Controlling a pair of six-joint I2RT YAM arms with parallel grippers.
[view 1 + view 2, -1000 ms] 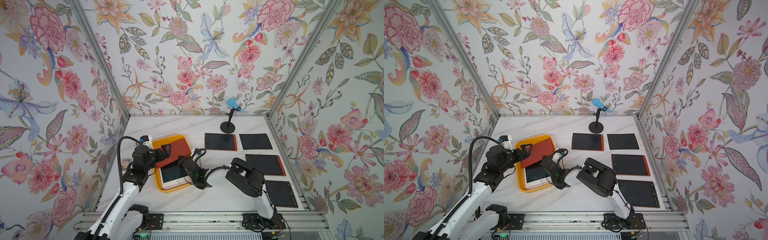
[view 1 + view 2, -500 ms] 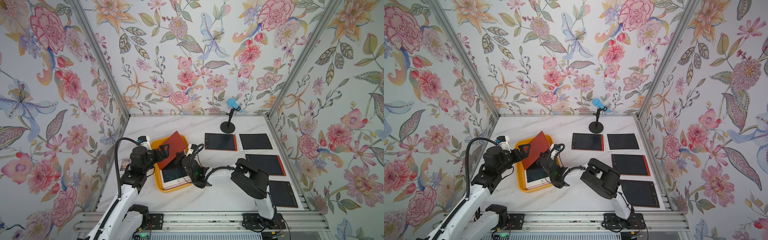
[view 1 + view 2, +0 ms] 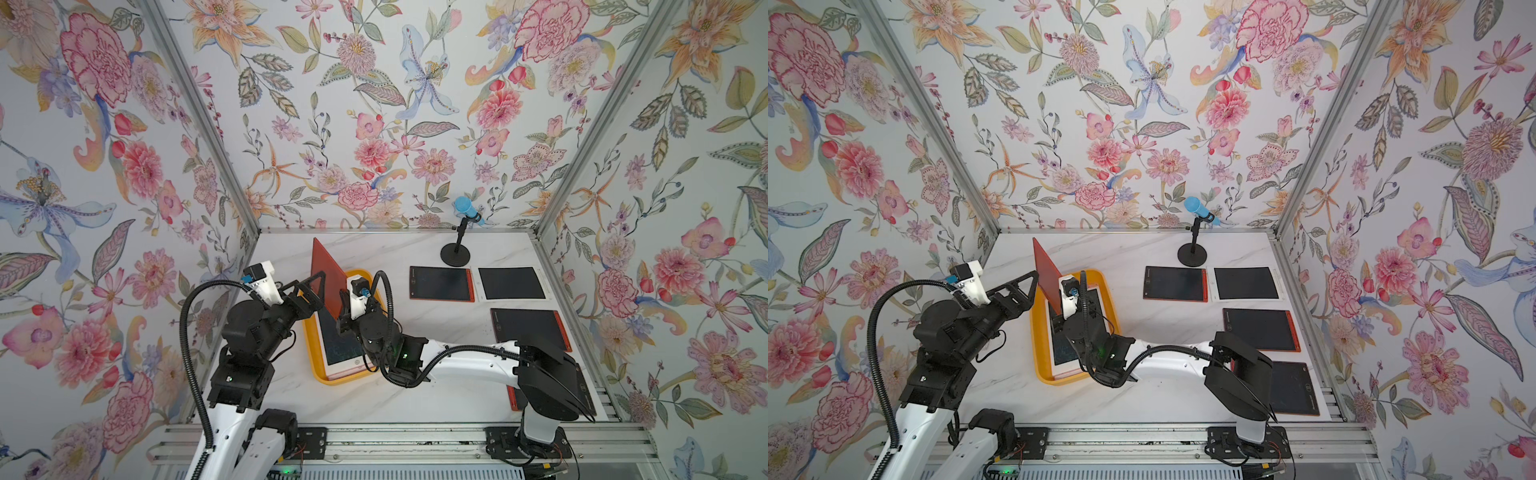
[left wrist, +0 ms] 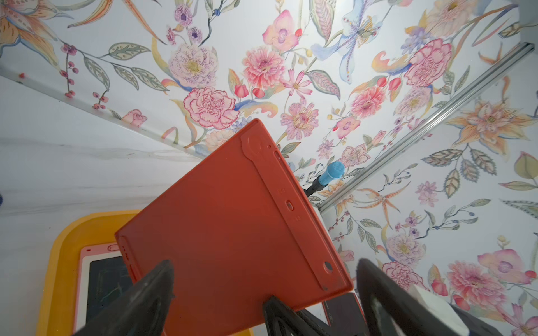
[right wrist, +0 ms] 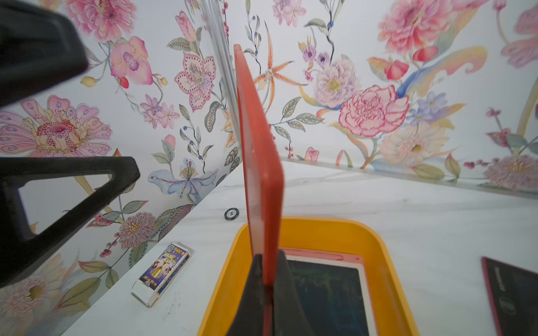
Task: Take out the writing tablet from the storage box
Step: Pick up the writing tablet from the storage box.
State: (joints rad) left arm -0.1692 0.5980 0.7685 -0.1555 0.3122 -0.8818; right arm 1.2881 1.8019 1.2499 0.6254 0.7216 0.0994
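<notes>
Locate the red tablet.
In a top view the red tablet stands on edge over the storage box, pinched by the right tool beside the open left tool.

Red-orange writing tablet [image 3: 327,274], yellow-orange storage box [image 3: 310,341], white marbled table [image 3: 374,401], floral walls [image 3: 374,124].

Six tablets [image 3: 326,274], one storage box [image 3: 332,379], one microphone [image 3: 464,210], one card pack [image 5: 163,270], one chip [image 5: 231,214].
</notes>
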